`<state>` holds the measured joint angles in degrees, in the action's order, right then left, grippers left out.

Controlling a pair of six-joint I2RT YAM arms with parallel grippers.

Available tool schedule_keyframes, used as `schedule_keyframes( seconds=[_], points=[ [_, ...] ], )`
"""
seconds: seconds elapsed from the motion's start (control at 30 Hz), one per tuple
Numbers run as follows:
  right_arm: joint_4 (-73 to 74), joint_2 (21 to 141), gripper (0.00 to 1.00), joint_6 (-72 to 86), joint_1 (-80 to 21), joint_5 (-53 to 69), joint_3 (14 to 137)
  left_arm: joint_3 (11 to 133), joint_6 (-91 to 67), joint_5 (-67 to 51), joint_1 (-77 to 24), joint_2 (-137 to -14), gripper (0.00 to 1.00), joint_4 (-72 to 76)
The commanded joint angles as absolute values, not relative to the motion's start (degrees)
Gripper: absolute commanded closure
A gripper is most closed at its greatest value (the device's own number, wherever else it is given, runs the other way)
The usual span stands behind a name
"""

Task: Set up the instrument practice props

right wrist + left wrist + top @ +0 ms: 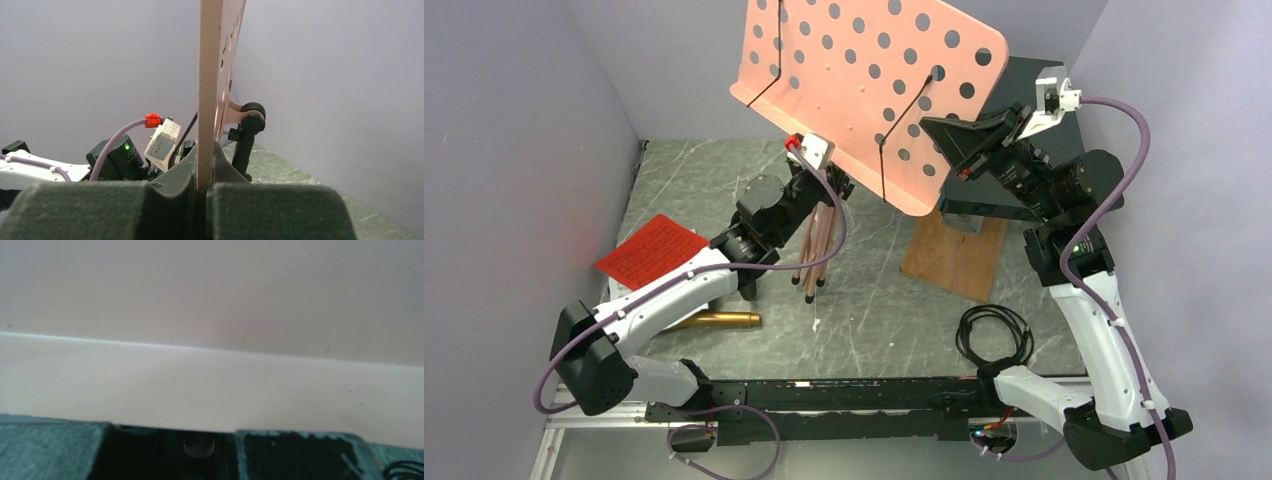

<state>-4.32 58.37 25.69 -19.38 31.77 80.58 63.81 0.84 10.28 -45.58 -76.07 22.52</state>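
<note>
The pink perforated music stand (pixel 864 80) leans tilted over the table's far middle, its tripod legs (pixel 814 250) folded together. My right gripper (pixel 969 140) is shut on the desk's right edge; in the right wrist view the thin pink plate (pixel 210 75) stands pinched between the pads of that gripper (pixel 206 165). My left gripper (pixel 834 185) sits under the desk by the stand's post. The left wrist view is filled by the pink desk (pixel 210 315), and the dark fingers (pixel 300 455) show only at the bottom edge. A red music sheet (pixel 649 250) and a gold microphone (pixel 714 320) lie at the left.
A dark grey box (pixel 1034 110) rests on a wooden board (pixel 954 255) at the back right. A black cable coil (pixel 994 335) lies by the right arm's base. Grey walls close in on the left, back and right.
</note>
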Motion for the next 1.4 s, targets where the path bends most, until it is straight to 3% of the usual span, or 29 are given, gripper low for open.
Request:
schedule_keyframes(
  seconds=[0.0, 0.03, 0.1, 0.3, 0.43, 0.83, 0.97, 1.03, 1.37],
  points=[
    [-7.60, 59.50, 1.00, 14.49, -26.27, 51.42, 82.90, 65.12, 2.68, 15.50, -46.66, -73.48, 0.76, 25.38],
    [-7.11, 59.50, 1.00, 13.91, -27.17, 52.17, 83.15, 64.03, 1.70, 15.87, -46.67, -73.15, 0.63, 26.03],
    [-5.72, 59.59, 1.00, 12.23, -29.13, 52.86, 83.72, 62.46, 1.15, 15.51, -46.67, -72.79, 0.50, 26.42],
    [-3.21, 59.67, 1.00, 10.06, -34.56, 50.15, 82.03, 60.50, 0.93, 16.08, -46.65, -71.60, 0.37, 23.76],
    [-9.22, 57.45, 1.00, 14.31, -36.21, 39.81, 76.67, 58.98, 2.12, 15.38, -46.76, -70.41, 0.34, 25.06],
    [-19.77, 60.67, 1.00, 26.97, -36.21, 25.68, 77.97, 58.65, -1.42, 18.83, -46.75, -69.43, 0.27, 22.80],
    [-20.11, 60.93, 1.00, 27.90, -36.21, 21.90, 79.54, 59.58, -4.20, 20.09, -46.75, -69.64, 0.15, 20.07],
    [-20.70, 60.89, 1.00, 28.45, -36.21, 21.13, 79.83, 60.61, -4.69, 19.49, -46.69, -70.10, 0.01, 18.86],
    [-20.42, 58.88, 1.00, 32.17, -35.99, 13.14, 81.29, 58.46, -6.46, 14.96, -45.62, -67.34, 0.01, 20.29]
  ],
)
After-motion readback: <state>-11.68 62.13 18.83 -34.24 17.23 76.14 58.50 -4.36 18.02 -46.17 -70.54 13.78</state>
